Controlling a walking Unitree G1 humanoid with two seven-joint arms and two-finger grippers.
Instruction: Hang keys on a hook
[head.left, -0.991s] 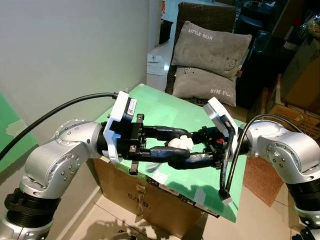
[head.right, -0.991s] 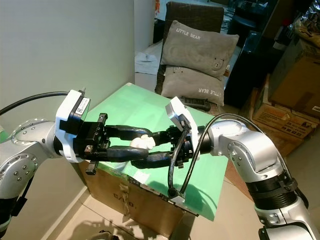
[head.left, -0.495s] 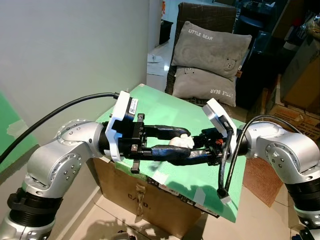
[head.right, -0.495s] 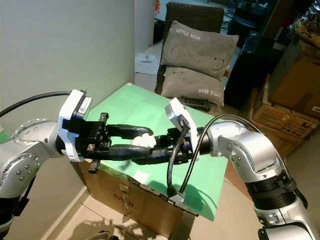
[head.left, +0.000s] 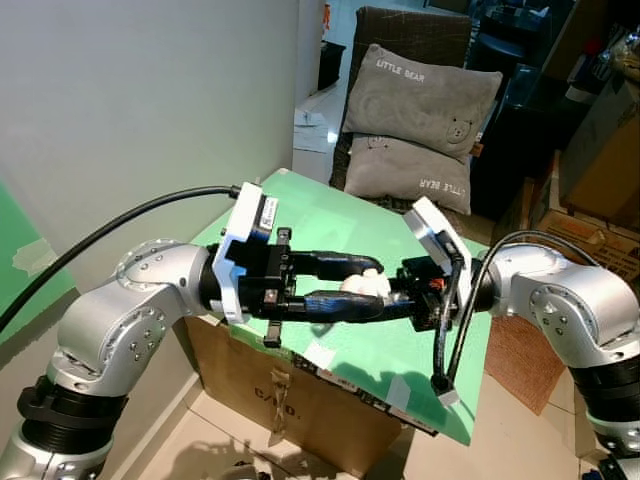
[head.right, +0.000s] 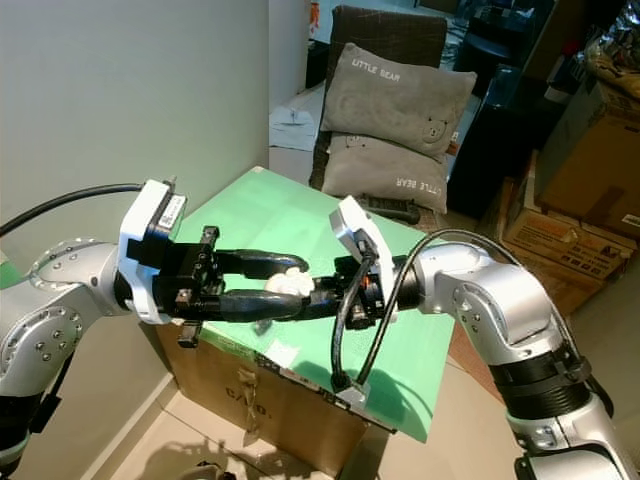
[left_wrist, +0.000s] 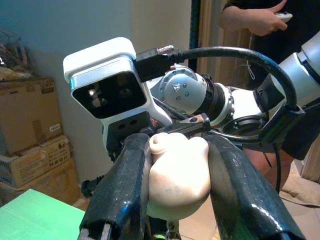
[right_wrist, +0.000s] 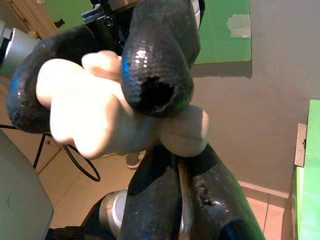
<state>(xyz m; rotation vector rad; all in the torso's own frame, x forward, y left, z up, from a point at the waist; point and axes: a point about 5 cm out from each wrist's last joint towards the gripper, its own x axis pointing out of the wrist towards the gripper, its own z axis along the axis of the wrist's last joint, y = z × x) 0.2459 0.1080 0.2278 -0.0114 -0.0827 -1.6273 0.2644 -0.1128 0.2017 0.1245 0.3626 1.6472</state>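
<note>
The keys carry a cream rubber charm, held in the air above the green-topped box. My left gripper reaches in from the left and is shut on the charm, which is squeezed between its two fingers. My right gripper comes from the right, tip to tip with the left one, just under the charm. In the right wrist view its fingers lie close together with a strip of metal between them, and the charm sits right above.
A pale wall stands on the left. Behind the box is a chair with two grey pillows. Cardboard boxes are stacked at the right. A person stands behind my right arm with a controller in hand.
My right gripper has stayed in place, its fingers now in line with the left gripper's lower finger under the charm. The left arm has barely moved.
</note>
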